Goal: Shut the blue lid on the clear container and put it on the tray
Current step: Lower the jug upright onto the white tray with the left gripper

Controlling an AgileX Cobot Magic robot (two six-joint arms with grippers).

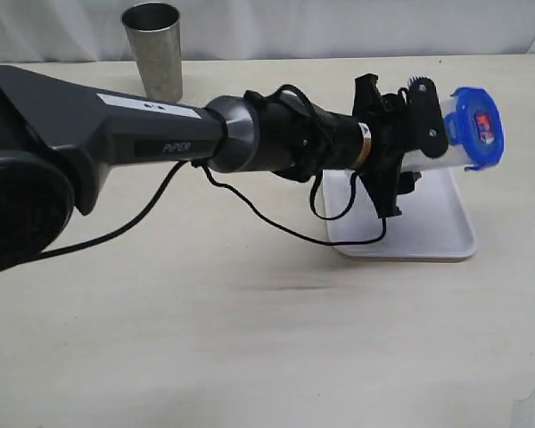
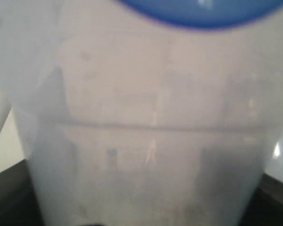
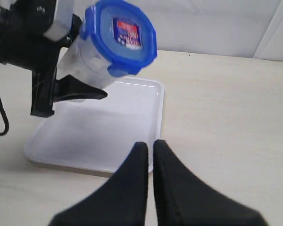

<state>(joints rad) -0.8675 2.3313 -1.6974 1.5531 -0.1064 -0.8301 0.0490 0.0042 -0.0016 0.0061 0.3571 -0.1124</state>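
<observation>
My left gripper point(image 1: 423, 134) is shut on the clear container point(image 1: 450, 147) and holds it tilted on its side in the air above the white tray point(image 1: 428, 236). The blue lid point(image 1: 477, 127) with its red-and-white sticker sits on the container's mouth, facing right. In the left wrist view the container point(image 2: 146, 132) fills the picture, with the lid's blue edge point(image 2: 203, 14) at one side. The right wrist view shows the lid point(image 3: 122, 35), the container point(image 3: 82, 63) and the tray point(image 3: 104, 127) beyond my right gripper point(image 3: 150, 146), which is shut and empty, well above the table.
A grey steel cup point(image 1: 153, 49) stands at the back left of the beige table. A black cable point(image 1: 276, 223) hangs from the left arm down to the table beside the tray.
</observation>
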